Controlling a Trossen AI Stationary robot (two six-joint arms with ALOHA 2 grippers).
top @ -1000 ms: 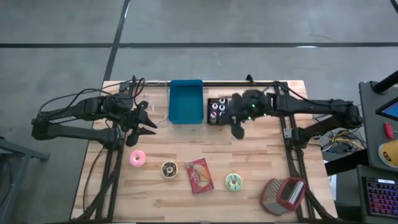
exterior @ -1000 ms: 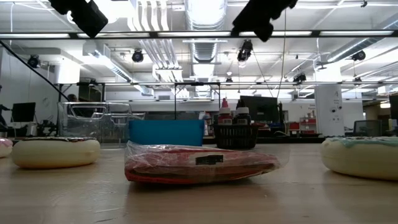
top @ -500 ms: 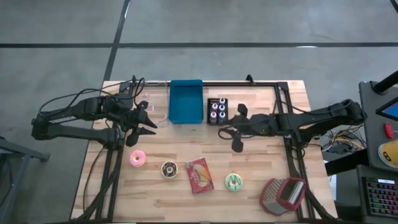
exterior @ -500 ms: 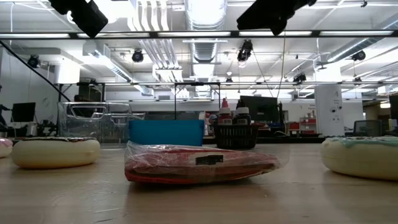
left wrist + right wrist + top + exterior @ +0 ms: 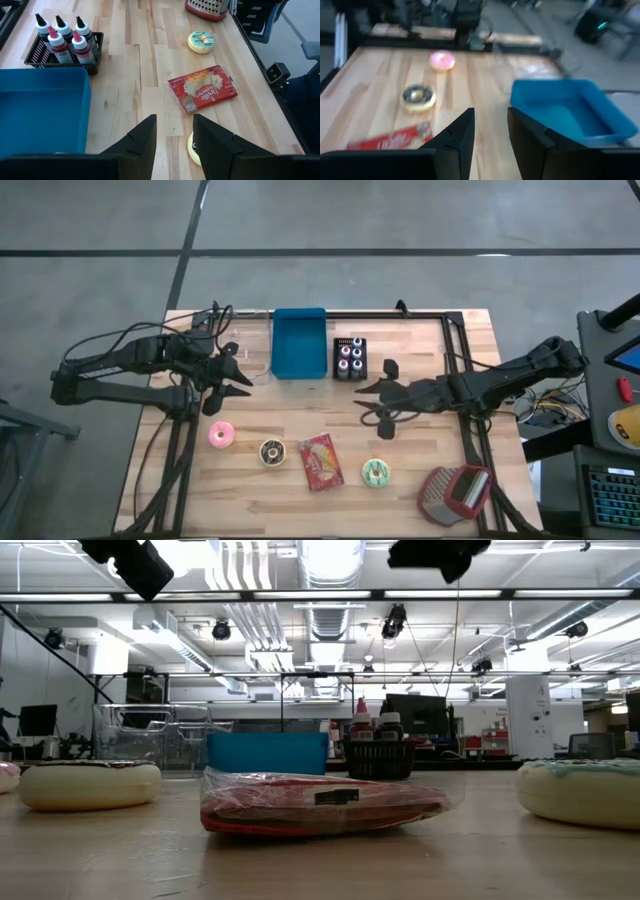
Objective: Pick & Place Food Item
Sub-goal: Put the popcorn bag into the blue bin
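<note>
Now right tool (image 5: 374, 402) out over surface (image 5: 400, 440) mid-span, fingers parted, empty, lined up toward food row: donuts (image 5: 376, 472), popcorn pack (image 5: 320, 461) along near edge. Blue bin (image 5: 299, 343) waits behind, likely drop spot. Left tool (image 5: 240, 378) parked, fingers apart, empty.

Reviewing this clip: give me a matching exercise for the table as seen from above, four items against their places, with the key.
Items:
1. pink donut
2. blue bin
3. grater
4. popcorn bag

Places:
A. far edge, beside the bottle rack
B. near right corner
C. between the chocolate donut and the green donut
D. left end of the food row

Pairs: 1-D, 2-A, 3-B, 4-C
</note>
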